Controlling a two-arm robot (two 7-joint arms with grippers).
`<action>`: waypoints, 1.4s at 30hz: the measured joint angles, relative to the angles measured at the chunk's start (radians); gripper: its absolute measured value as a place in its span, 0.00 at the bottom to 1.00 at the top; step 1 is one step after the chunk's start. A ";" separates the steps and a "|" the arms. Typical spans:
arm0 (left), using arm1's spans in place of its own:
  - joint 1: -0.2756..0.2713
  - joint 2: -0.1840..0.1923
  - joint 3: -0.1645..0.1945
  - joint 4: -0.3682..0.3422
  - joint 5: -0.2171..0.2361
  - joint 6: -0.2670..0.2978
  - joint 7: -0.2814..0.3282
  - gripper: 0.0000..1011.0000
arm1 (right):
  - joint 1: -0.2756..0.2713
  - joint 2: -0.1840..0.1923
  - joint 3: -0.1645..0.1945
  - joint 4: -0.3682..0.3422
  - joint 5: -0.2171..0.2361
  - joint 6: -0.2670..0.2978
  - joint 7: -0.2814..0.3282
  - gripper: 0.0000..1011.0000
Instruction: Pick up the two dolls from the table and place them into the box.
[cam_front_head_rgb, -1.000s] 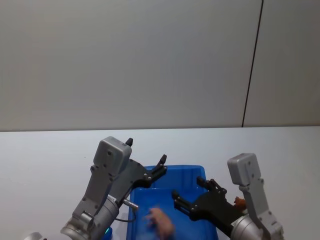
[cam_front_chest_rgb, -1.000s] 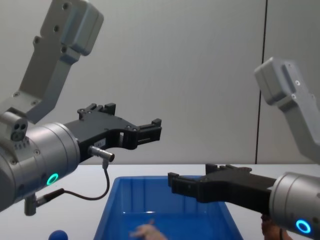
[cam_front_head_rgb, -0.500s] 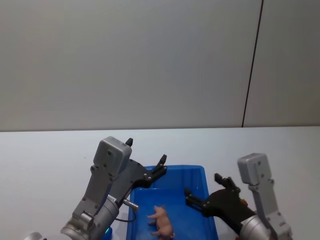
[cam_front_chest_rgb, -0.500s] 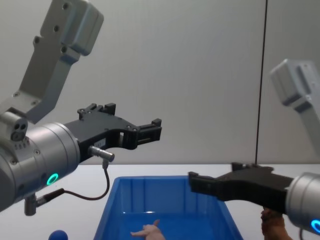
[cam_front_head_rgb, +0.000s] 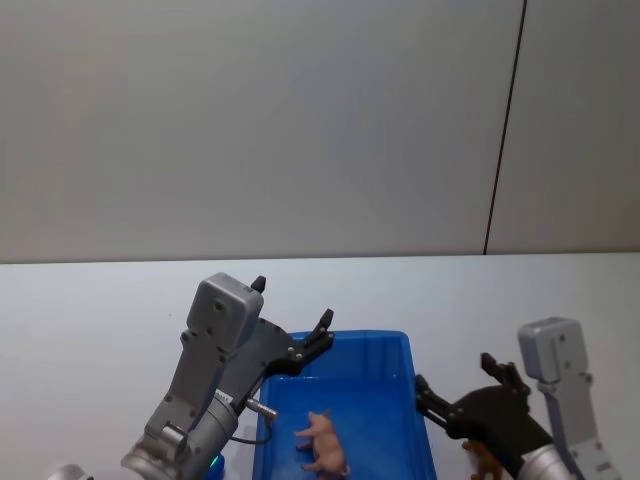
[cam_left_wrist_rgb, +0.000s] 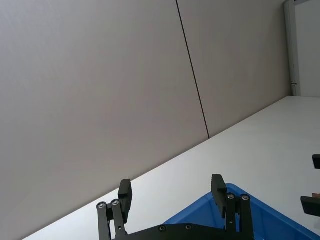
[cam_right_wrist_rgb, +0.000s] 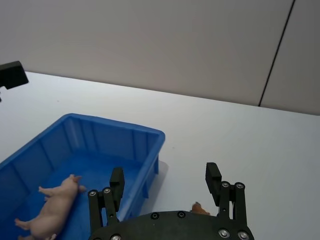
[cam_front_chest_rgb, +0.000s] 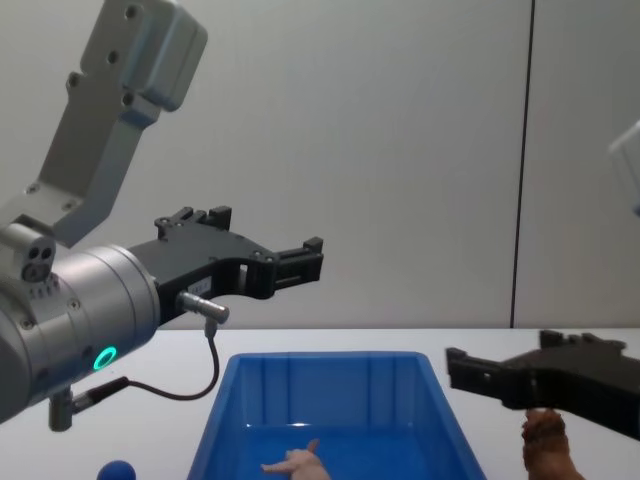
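My right gripper spread wide, empty, hovering over table just outside right wall of box. Brown doll on table just below it, back toward palm, beside same wall; I can't tell whether it touches wall. Pink doll lies on box floor toward near end, left of right gripper. My left gripper also spread, empty, raised above box's far left corner.
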 joint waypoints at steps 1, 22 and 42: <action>0.000 0.000 0.000 0.000 0.000 0.000 0.000 0.99 | -0.005 0.002 0.001 -0.005 0.000 0.001 -0.006 0.99; 0.000 0.000 0.000 0.000 0.000 0.000 0.000 0.99 | -0.076 0.025 0.015 -0.026 0.020 0.044 -0.101 0.99; 0.000 0.000 0.000 0.000 0.000 0.000 0.000 0.99 | -0.098 0.010 0.010 0.016 0.045 0.084 -0.100 0.75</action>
